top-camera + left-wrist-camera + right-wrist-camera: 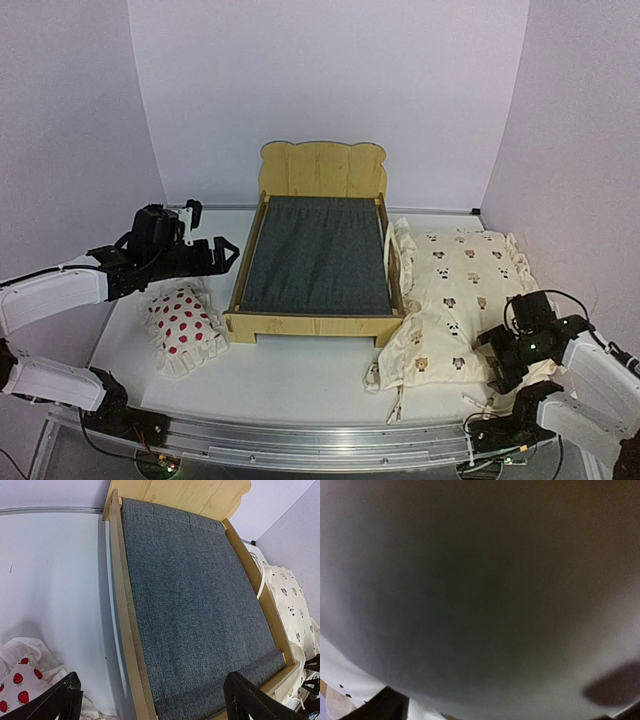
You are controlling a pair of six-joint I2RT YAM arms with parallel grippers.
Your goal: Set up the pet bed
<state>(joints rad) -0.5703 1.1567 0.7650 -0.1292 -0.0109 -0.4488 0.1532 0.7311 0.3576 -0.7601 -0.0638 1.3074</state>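
Both jaw pairs apart; left tool (213, 236) near pet bed (315, 255); right tool (496, 360): wrist view blurred.

the pet bed (318, 255) has a bare grey fabric floor between low side rails, open from above. bare table (300, 378) lies free before the footboard and along the left rail, past the left gripper (228, 256), spread wide near a red-spotted pillow (183, 322). on the right, a ruffled quilt (455, 300) crowds against the rail, with the right gripper (500, 358) low at its near corner.
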